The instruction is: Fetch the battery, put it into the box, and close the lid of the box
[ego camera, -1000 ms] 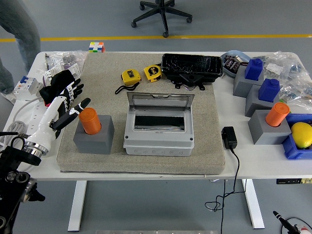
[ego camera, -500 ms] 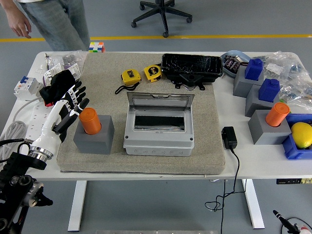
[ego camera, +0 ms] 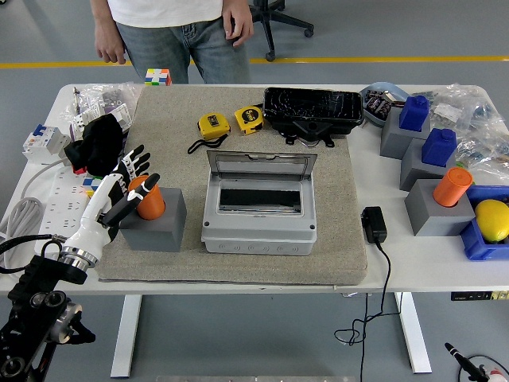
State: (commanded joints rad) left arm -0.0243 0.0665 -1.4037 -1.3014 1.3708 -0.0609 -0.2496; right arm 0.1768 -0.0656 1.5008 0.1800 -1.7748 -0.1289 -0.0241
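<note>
Near left on the grey mat (ego camera: 342, 199): one orange battery (ego camera: 146, 197), cylindrical, upright in a grey block holder (ego camera: 155, 221).

Left hand (ego camera: 119, 189): white, fingers spread and holding nothing, just beside the battery on its left, fingertips level with the battery's top; contact cannot be confirmed.

Right hand: in view at the bottom-right corner, below the table's near edge.

Centre of mat: one grey box (ego camera: 259, 208), lid (ego camera: 261, 164) raised at the far side, dark cavity exposed, just right of the holder.

Far side: two yellow tape measures (ego camera: 231, 122), one black case (ego camera: 312, 107), one person (ego camera: 171, 36) standing at the table's far edge, hands hanging free.

Right side: second orange cylinder (ego camera: 451, 187) in another grey block, well apart.

Risks, as judged: fingers closing off-centre could tilt the battery or drag the holder; a weak grip could drop the battery short of the cavity.
</note>
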